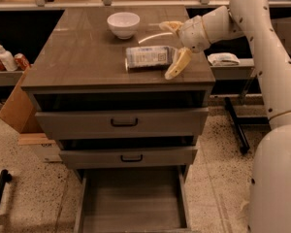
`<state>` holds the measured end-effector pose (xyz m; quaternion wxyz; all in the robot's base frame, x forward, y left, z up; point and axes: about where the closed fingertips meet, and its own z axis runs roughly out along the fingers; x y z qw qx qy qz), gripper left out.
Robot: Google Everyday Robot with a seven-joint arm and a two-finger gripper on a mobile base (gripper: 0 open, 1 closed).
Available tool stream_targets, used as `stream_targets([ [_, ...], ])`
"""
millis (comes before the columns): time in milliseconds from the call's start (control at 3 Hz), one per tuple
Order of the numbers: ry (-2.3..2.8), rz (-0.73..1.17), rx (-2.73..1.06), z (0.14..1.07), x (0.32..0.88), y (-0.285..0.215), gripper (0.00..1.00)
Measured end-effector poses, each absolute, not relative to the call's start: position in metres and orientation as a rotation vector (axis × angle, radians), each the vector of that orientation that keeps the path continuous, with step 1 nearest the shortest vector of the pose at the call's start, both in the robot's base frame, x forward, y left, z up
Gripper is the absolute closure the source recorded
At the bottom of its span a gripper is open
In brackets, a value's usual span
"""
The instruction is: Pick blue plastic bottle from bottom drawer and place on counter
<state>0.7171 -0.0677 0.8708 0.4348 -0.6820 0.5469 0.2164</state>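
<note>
The blue plastic bottle [149, 56] lies on its side on the counter [82, 57], right of centre, cap end toward the gripper. My gripper [174, 48] is at the bottle's right end, open, with one yellowish finger behind it and the other finger [178, 64] in front; neither finger holds the bottle. The bottom drawer [131, 203] is pulled out below and its flat inside shows nothing in it.
A white bowl [123, 24] stands on the counter behind the bottle. The two upper drawers [121, 123] are shut. A white pump bottle [5, 57] and red cans sit on the left shelf. A cardboard box [17, 111] stands at the left.
</note>
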Motion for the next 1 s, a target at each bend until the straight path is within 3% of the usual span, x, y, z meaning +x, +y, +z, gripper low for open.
stream_targets([
  [333, 1.361, 0.539, -1.697, 0.871, 0.717, -0.068, 0.0],
  [1000, 1.338, 0.393, -1.586, 0.909, 0.694, -0.117, 0.0],
])
